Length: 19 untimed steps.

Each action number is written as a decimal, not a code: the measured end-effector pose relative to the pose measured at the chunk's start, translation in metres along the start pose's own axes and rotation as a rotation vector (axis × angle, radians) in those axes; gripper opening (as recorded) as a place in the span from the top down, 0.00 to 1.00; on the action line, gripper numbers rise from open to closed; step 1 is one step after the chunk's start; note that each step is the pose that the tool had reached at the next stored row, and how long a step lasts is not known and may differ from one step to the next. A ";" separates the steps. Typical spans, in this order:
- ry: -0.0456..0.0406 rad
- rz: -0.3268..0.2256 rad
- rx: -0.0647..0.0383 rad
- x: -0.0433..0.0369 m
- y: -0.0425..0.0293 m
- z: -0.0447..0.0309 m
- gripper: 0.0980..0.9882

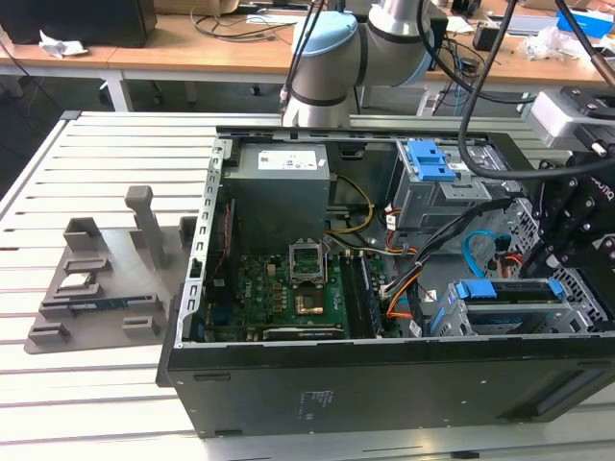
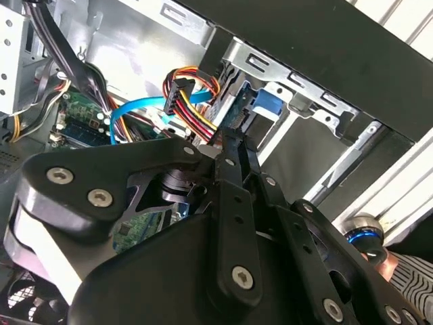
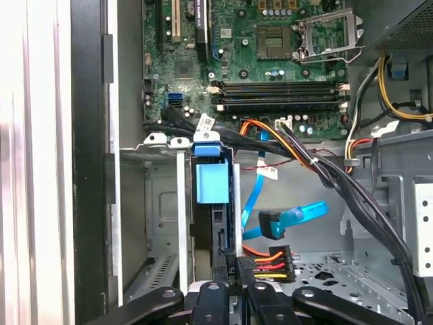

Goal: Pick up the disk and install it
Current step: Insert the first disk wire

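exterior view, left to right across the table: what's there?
Grey plastic parts holder tray → green motherboard inside the open black computer case → grey metal drive cage with blue-bracketed disk → black robot hand.

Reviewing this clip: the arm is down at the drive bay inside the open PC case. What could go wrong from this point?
The disk stands in the drive cage right beside loose cables: the blue data cable and the multicoloured power connector could get snagged or pinched by the gripper. If the disk is slightly tilted, it might also jam against the cage walls.
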State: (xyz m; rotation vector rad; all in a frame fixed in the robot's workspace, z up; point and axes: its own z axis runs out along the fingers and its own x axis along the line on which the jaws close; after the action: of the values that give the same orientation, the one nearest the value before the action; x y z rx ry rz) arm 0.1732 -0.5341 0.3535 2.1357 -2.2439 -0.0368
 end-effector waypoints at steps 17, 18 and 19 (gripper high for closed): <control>-0.0001 0.000 0.000 0.0051 -0.0038 0.0061 0.92; -0.0001 0.000 0.000 0.0049 -0.0041 0.0065 0.92; 0.0001 0.000 0.000 0.0047 -0.0046 0.0068 0.92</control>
State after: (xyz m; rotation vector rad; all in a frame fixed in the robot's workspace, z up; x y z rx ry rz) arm 0.1772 -0.5391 0.3466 2.1358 -2.2438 -0.0367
